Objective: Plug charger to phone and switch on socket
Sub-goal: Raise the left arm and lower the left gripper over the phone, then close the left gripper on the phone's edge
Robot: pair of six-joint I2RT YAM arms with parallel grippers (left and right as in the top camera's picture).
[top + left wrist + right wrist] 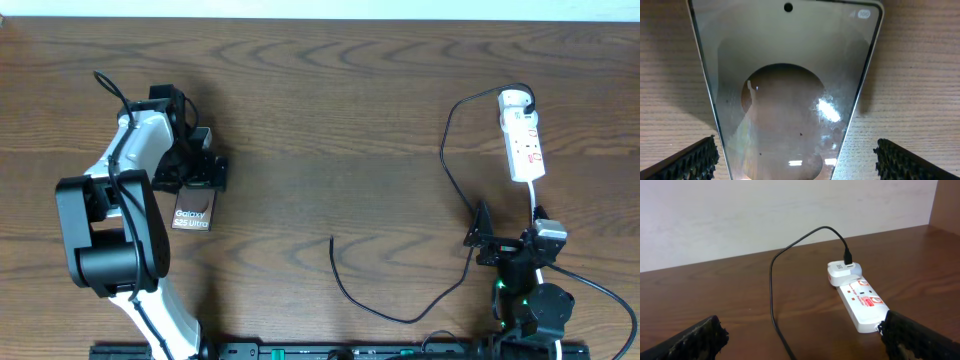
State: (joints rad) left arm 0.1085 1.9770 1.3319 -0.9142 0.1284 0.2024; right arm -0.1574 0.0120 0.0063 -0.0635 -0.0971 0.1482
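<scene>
Where wooden table [320, 100] ends, white wall [740, 215]

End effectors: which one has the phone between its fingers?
The left end effector, open astride the phone; the right end effector faces the socket.

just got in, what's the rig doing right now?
The left gripper hovers open over the phone, a finger on either side, not gripping it. The right gripper is open too, facing the socket. The charger is plugged in at the socket's far end; its free tip lies on the table, not in the phone.
</scene>
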